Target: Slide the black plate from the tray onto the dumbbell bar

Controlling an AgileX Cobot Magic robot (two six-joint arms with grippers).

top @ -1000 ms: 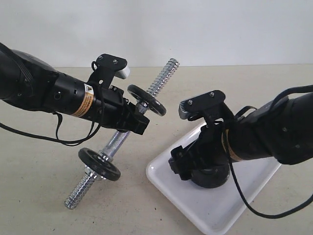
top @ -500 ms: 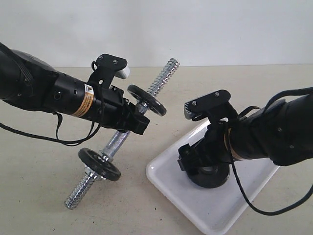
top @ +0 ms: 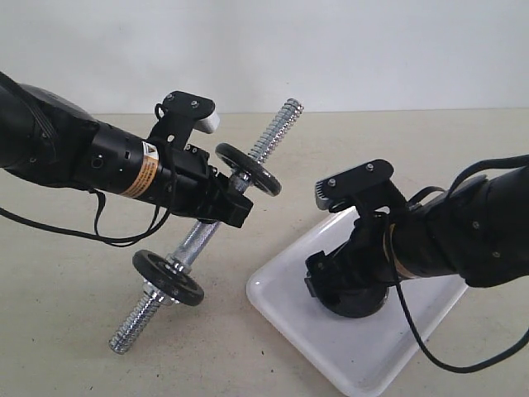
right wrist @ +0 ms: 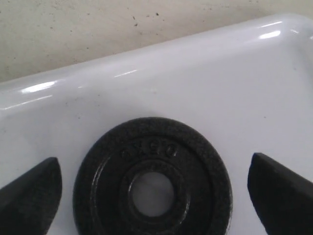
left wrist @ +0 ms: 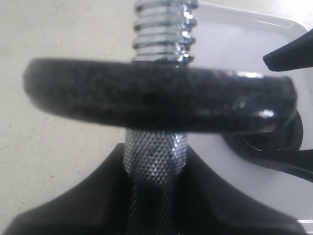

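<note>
While left fingers (left wrist: 73, 205) clamp the knurled chrome bar (left wrist: 154, 156), my open right fingers (right wrist: 29, 193) straddle the round matte-black plate (right wrist: 198, 166) at four o'clock: lower centred.

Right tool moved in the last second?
Yes. The right tool has shifted right, farther from the tray's left corner, open over the black plate.
</note>
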